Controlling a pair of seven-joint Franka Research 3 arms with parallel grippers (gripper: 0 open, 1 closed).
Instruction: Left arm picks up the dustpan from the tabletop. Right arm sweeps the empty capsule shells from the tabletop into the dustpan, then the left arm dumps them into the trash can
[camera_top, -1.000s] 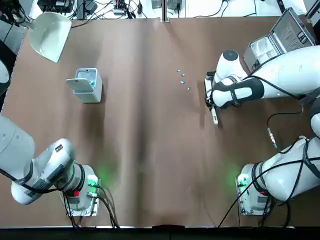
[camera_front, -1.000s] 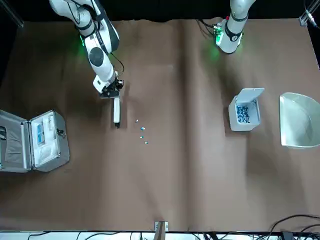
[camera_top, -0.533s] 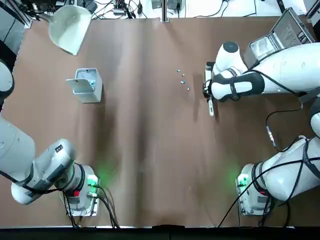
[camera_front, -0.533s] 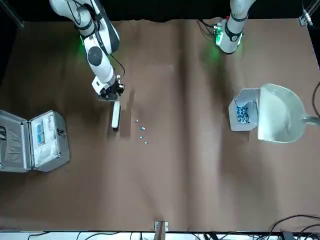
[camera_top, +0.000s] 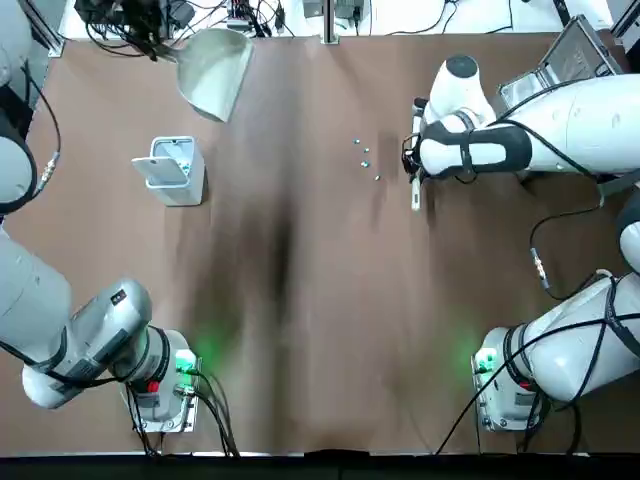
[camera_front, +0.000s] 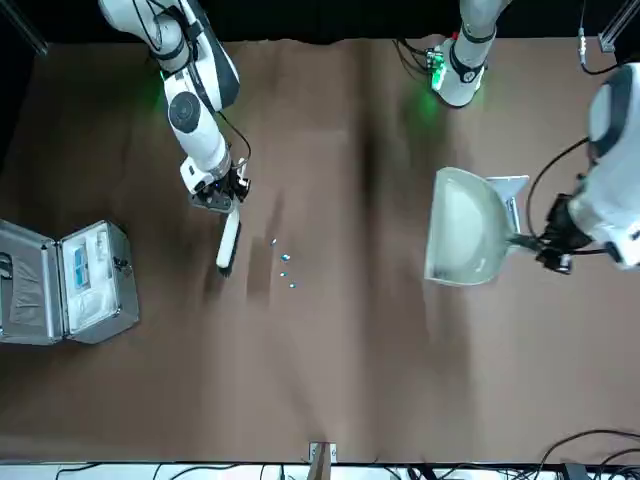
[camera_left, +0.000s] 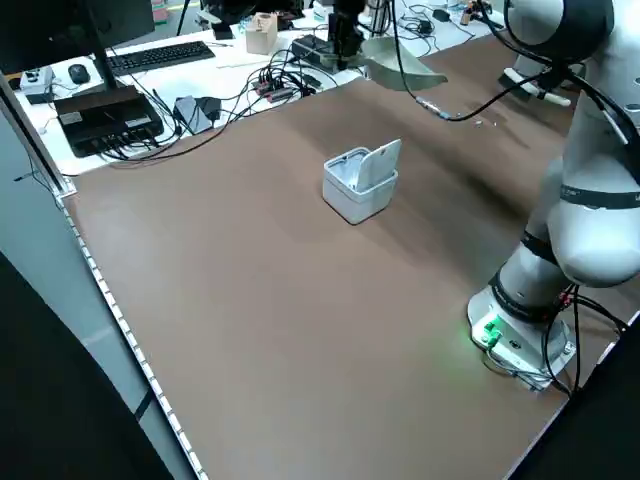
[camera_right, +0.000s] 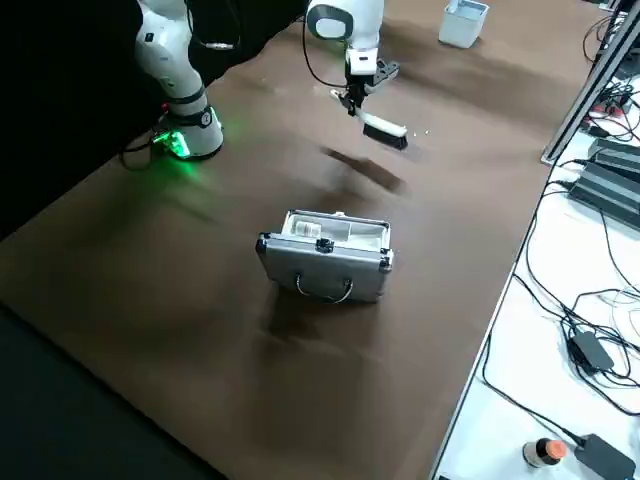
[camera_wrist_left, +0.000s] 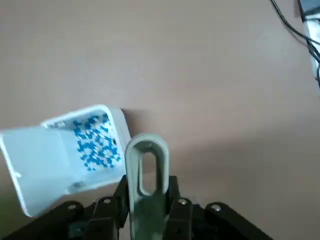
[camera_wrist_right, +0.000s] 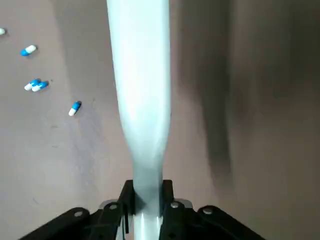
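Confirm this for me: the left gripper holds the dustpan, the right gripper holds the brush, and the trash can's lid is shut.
The lid is wrong: the left side view shows the lid of the trash can standing open. The left gripper does hold the dustpan, and the right gripper the brush.

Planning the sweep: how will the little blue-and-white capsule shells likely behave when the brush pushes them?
The small blue-and-white capsule shells will probably roll or skitter, being rounded little cylinders. They look very light for pushing, so a quick stroke might scatter them past the dustpan.
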